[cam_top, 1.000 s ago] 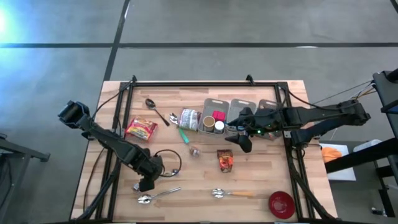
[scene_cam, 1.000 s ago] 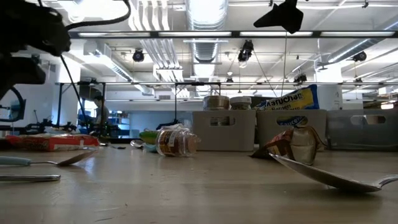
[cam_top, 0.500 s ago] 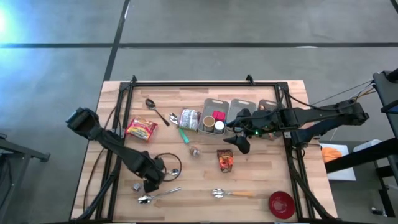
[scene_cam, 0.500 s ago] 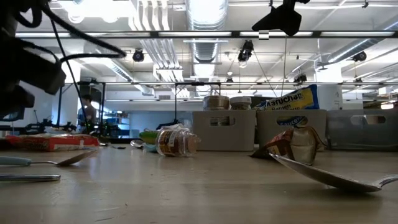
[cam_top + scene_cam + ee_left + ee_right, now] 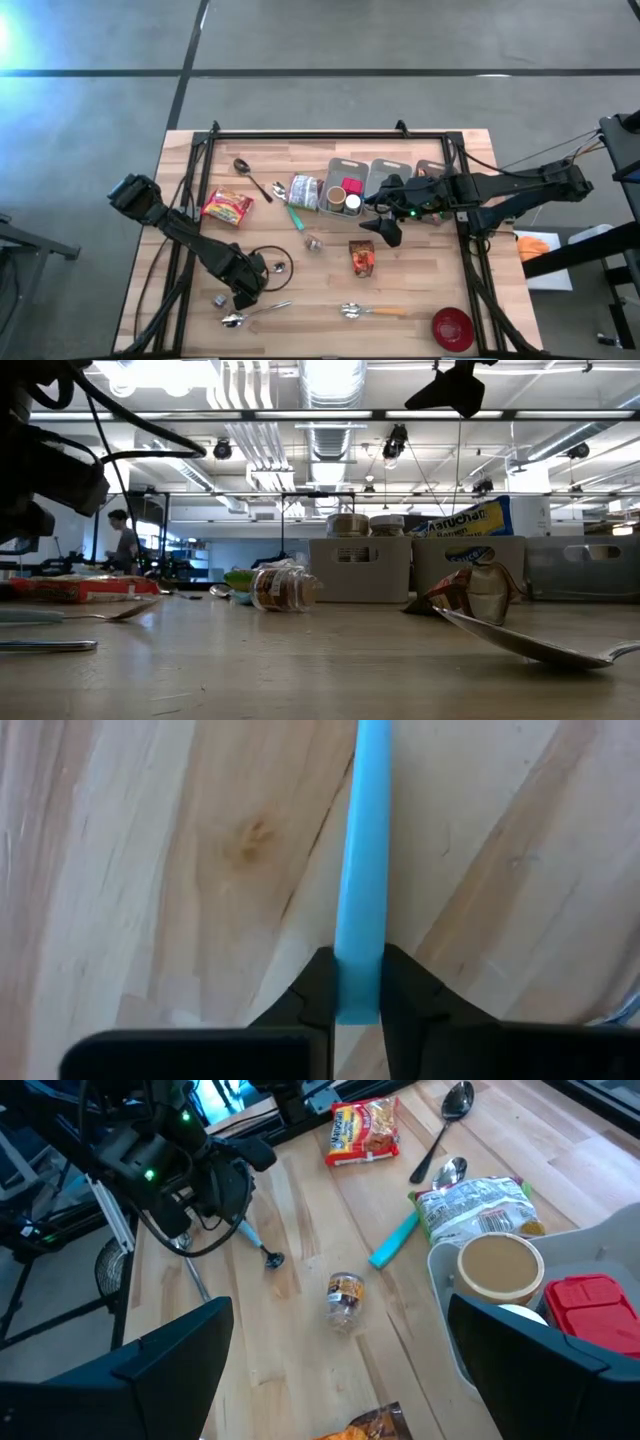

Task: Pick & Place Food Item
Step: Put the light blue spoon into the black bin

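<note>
A wooden table (image 5: pixel 420 300) is seen strewn with items. A grey tray (image 5: pixel 385 175) holds a red-lidded container (image 5: pixel 352 186) and a tan-lidded jar (image 5: pixel 499 1265); just beside the tray a silvery packet (image 5: pixel 304 192) lies, with a teal-handled utensil (image 5: pixel 297 219) next to it. A ramen packet (image 5: pixel 227 208) is set near the far-left part, a dark spoon (image 5: pixel 252 176) beyond it. A small glass jar (image 5: pixel 314 243) lies on its side mid-table, an orange snack bag (image 5: pixel 362 258) near it, a wooden-handled spoon (image 5: pixel 372 311) and a red bowl (image 5: pixel 452 327) toward the near edge.

The blue-handled spoon (image 5: pixel 255 313) lies near the left front of the table. Its blue handle (image 5: pixel 360 870) is clamped at its end between the fingers (image 5: pixel 320 990) of the left gripper (image 5: pixel 243 299), which is pointed down at the wood. A black cable loop (image 5: pixel 268 262) lies just beside that gripper.

The right gripper (image 5: pixel 385 230) is held above the table beside the tray, its jaws spread wide and empty. A person (image 5: pixel 125 540) is visible far behind.
</note>
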Motion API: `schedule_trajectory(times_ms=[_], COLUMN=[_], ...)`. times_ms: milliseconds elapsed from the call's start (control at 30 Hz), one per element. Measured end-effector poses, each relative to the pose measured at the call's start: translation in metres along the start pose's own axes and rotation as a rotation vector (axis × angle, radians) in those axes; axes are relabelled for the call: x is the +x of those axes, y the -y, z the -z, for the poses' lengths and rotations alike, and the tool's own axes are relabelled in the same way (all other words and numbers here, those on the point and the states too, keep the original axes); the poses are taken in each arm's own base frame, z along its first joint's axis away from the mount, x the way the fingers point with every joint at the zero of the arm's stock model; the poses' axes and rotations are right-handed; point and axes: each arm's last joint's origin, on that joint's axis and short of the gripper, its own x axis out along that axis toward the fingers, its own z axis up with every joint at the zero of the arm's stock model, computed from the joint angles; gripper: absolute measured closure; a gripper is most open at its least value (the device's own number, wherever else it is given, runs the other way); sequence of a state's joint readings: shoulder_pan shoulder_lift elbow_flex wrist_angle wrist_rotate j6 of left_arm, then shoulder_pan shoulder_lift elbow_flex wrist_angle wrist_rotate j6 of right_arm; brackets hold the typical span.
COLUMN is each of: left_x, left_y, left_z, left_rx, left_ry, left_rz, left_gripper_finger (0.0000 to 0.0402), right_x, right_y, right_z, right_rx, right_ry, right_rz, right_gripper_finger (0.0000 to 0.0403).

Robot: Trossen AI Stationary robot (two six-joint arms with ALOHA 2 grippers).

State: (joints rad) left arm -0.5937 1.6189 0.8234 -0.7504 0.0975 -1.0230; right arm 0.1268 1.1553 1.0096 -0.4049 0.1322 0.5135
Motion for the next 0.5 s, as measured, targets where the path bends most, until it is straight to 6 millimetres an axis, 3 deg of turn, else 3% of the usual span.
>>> schedule_trajectory(times_ms=[233,500], left_x=[-0.021,-0.068], left_y=[0.0,-0.014], left_z=[-0.001,-0.002], left_rx=[-0.063,-0.2], left_ry=[0.084,0.365], left_rz=[0.096,0.232], left_gripper_finger=[0.0364,0.0364], right_x=[0.0,-0.001], right_y=[-0.001,-0.005], right_z=[-0.003,-0.009], right_rx=[0.008,0.056], right_ry=[0.028,0.089], right_rz=[-0.014,-0.051], right_gripper_finger=[0.0035,0.0035])
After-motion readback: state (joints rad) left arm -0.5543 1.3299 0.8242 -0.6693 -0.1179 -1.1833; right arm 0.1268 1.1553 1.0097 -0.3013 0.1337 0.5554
